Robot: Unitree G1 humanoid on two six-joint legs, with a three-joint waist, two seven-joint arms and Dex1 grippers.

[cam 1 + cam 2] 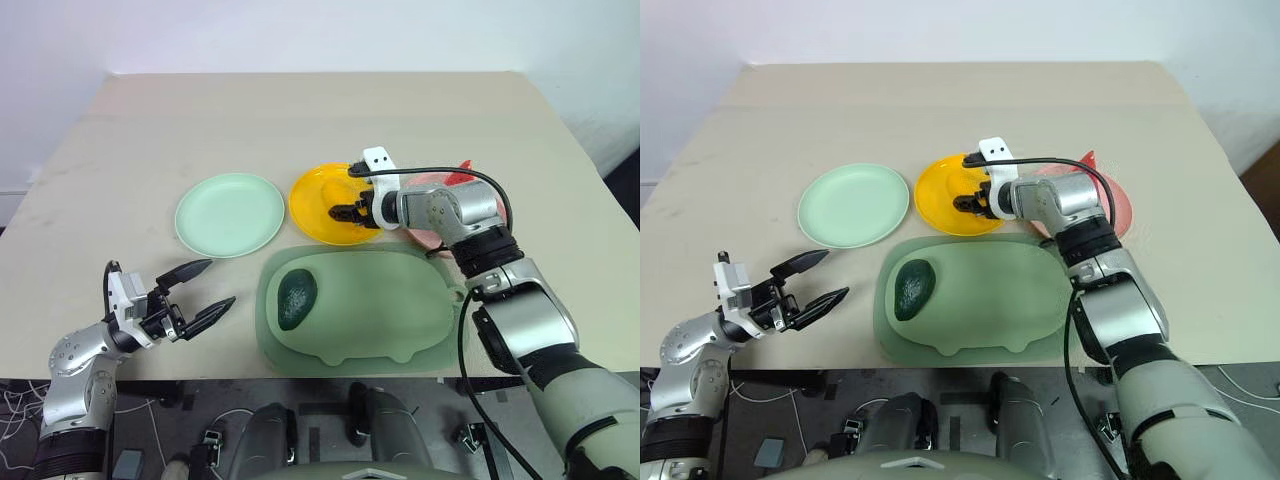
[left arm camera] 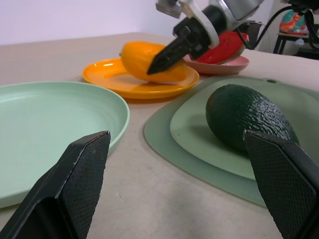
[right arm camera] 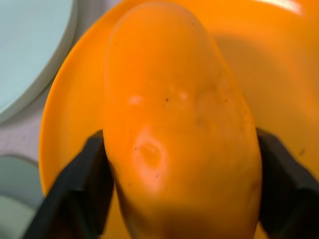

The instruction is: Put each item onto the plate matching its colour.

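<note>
The yellow mango point(image 3: 179, 124) lies on the yellow-orange plate point(image 1: 308, 222). My right gripper point(image 1: 343, 208) reaches down over that plate with its jaws open, one black finger point(image 3: 75, 194) on each side of the mango. A dark green avocado point(image 1: 296, 297) rests on the left part of the pale green mat point(image 1: 400, 310). The red watermelon wedge point(image 2: 222, 50) sits on the pale pink plate point(image 1: 1122, 212), largely hidden behind my right arm. The mint green plate point(image 1: 229, 213) holds nothing. My left gripper point(image 1: 220, 283) hovers open near the table's front left, pointing toward the avocado.
All three plates stand in a row across the middle of the beige table point(image 1: 300, 110), with the mat just in front of them. A black cable point(image 1: 440, 172) arcs over my right wrist. The table's front edge runs just below the mat.
</note>
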